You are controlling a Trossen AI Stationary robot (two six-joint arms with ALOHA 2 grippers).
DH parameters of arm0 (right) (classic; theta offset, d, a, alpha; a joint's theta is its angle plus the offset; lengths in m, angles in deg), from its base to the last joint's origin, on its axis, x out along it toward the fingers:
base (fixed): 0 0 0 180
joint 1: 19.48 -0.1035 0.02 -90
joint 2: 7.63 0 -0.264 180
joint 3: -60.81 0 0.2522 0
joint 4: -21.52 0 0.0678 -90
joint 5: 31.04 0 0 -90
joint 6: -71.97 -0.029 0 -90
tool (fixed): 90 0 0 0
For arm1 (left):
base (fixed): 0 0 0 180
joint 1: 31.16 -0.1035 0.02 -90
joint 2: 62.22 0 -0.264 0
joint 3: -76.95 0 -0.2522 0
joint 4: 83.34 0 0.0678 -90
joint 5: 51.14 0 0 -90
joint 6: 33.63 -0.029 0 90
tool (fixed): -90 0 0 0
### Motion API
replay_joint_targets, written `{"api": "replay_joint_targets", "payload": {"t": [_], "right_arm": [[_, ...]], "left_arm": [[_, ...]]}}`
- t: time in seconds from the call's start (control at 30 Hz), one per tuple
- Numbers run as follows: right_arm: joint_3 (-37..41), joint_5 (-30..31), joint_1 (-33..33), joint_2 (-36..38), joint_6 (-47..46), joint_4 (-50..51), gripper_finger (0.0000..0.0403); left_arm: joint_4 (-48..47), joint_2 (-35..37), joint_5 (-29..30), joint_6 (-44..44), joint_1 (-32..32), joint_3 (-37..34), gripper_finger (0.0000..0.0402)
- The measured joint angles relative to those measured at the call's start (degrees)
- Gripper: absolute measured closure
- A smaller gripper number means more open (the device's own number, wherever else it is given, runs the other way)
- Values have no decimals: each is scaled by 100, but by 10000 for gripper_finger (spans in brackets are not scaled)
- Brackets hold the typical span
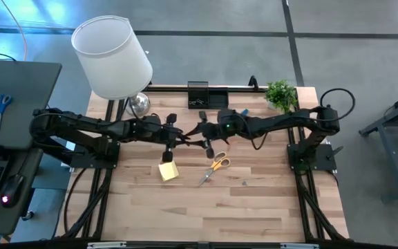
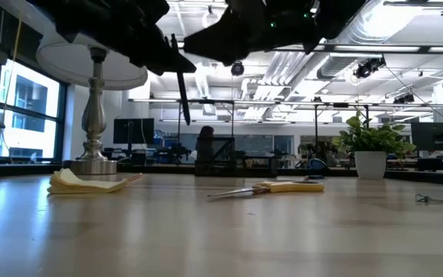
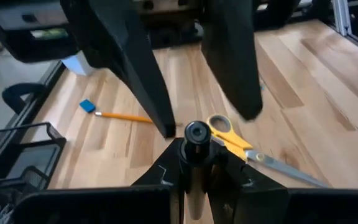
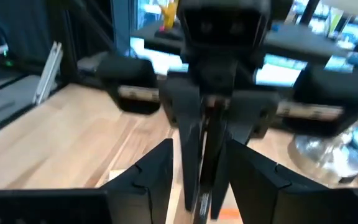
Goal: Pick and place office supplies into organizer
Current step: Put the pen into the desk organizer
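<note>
The black pen (image 3: 196,134) is off the counter (image 1: 254,207), over its middle, pinched in the left hand (image 3: 196,155), whose fingers are pressed together on the barrel. In the low view it hangs nearly upright, tip down. The right hand (image 1: 200,131) faces it from the 3 o'clock side with its fingers spread to either side of the pen (not gripping it, as far as the left wrist view shows).

I judge the pen light, stiff and smooth, so it can pivot or slip in a narrow pinch. A second hold would sit best on the free stretch of the barrel clear of the left fingers, square across it, not near the tapering tip.

The organizer (image 1: 206,97) stands at the counter's 12 o'clock edge, and its taller cup looks the natural home for a pen dropped in end-first.

Still on the counter are the orange-handled scissors (image 1: 216,166) at about 5 o'clock from the hands and the yellow sticky-note pad (image 1: 168,171) at about 7 o'clock.
</note>
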State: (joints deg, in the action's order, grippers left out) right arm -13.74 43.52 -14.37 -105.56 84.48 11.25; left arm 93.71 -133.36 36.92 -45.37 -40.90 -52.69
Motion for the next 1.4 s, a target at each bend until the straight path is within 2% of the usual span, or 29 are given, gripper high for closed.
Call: {"api": "replay_joint_targets", "payload": {"t": [0.2, 0.37, 0.5, 0.7, 0.87, 1.07, 1.4], "right_arm": [[-31, 6, 2, 84, -96, 216, 263], [-31, 28, -27, 88, -385, 1190, 263], [-25, 462, -113, 28, -621, 1697, 263], [-23, 537, -221, -459, -651, 1302, 263], [-23, 586, -223, -820, -654, 537, 263], [-20, 599, -229, -1005, -625, -293, 266], [-20, 739, -197, -1051, -605, -584, 326]], "left_arm": [[-203, 0, 23, -71, 0, 0, 369], [-224, 37, 33, -47, 0, -3, 378], [-159, 45, 0, -46, 0, -2, 378], [5, 55, 3, 90, 0, -2, 367], [152, 55, 24, 113, -4, -2, 378], [247, 66, 157, 193, -4, -2, 368], [354, 63, 60, 299, -6, -2, 379]]}}
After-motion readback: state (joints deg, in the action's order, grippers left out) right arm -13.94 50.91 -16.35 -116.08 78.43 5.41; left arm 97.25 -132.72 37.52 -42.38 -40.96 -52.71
